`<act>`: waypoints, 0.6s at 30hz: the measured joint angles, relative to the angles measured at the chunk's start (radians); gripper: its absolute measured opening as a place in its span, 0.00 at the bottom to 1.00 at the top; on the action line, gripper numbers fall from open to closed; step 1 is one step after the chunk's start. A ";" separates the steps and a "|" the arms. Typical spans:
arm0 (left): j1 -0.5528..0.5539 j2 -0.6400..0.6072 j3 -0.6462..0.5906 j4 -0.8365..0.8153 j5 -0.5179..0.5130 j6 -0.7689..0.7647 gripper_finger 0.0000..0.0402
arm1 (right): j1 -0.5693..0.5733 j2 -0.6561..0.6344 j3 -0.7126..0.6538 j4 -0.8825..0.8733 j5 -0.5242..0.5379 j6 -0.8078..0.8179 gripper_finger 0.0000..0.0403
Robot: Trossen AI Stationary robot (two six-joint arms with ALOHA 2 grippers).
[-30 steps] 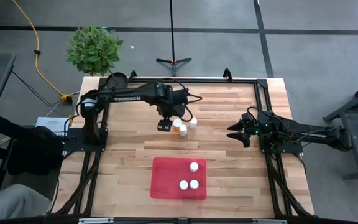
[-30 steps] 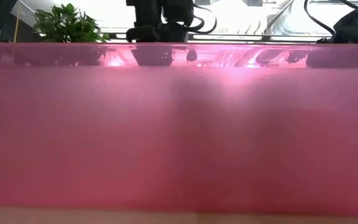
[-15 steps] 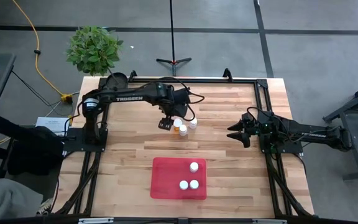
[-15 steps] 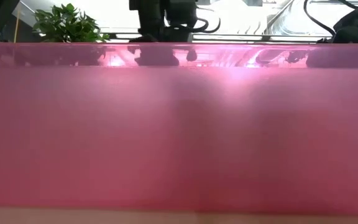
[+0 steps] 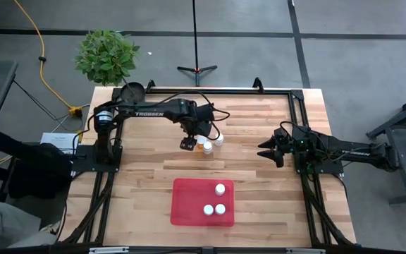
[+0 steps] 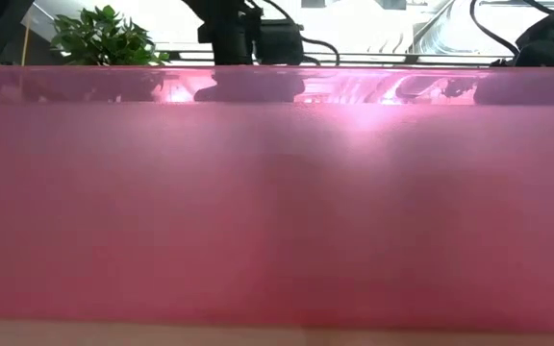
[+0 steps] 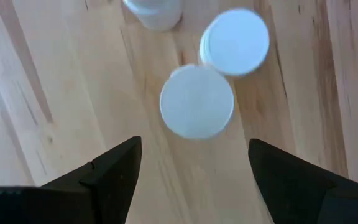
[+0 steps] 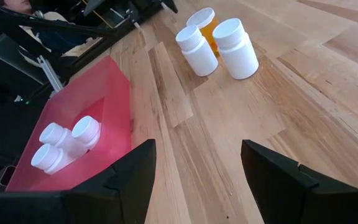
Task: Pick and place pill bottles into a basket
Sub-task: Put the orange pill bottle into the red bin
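Three pill bottles stand upright in a cluster on the wooden table: an amber one (image 5: 200,141) and two white ones (image 5: 208,147) (image 5: 219,140). My left gripper (image 5: 187,144) hovers just left of them, pointing down and open. In its wrist view (image 7: 194,180) a white cap (image 7: 196,101) lies just beyond the gap between the fingers, untouched. The red basket (image 5: 189,204) lies near the front edge with three bottles (image 5: 220,188) inside. My right gripper (image 5: 266,152) waits open at the right. It faces the cluster (image 8: 196,50) and the basket (image 8: 104,93).
A small dark round pot (image 5: 132,91) stands at the table's far left corner, and a plant (image 5: 106,55) grows out of it. The basket's red wall (image 6: 277,211) fills the low view. Bare wood lies between the cluster and the basket.
My left gripper has come down slightly toward the table beside the three bottles. The bottles and the basket have stayed where they were.
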 joint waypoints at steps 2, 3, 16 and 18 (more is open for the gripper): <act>0.000 0.000 -0.014 0.026 0.007 0.000 0.82 | 0.000 0.000 0.000 -0.001 0.000 0.000 0.56; 0.000 0.000 -0.018 0.036 0.008 0.000 0.82 | 0.000 0.000 0.000 -0.001 0.000 0.000 0.56; 0.000 0.000 -0.027 0.064 0.045 -0.003 0.82 | 0.000 0.000 0.000 -0.001 0.000 0.000 0.56; 0.000 0.000 -0.027 0.064 0.045 -0.004 0.82 | 0.000 0.000 0.000 -0.002 0.000 0.000 0.56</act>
